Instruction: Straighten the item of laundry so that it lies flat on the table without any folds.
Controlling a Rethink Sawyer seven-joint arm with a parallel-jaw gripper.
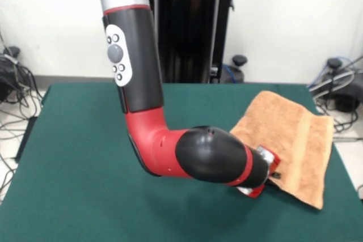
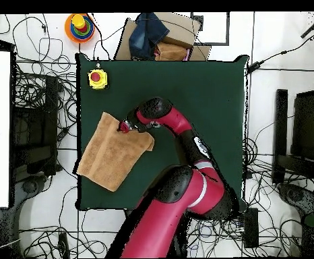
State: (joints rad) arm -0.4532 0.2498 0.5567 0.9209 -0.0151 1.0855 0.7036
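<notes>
Gripper (image 1: 271, 175) low at the rumpled orange-tan terry towel's (image 1: 295, 140) near edge, grip state we cannot tell, towel lying toward the dark green felt table's (image 1: 85, 185) side, presumably for spreading.

The towel (image 1: 295, 140) is light orange-tan with a lighter woven stripe. The table (image 1: 85, 157) is dark green. The arm (image 1: 170, 140) is red and black.
</notes>
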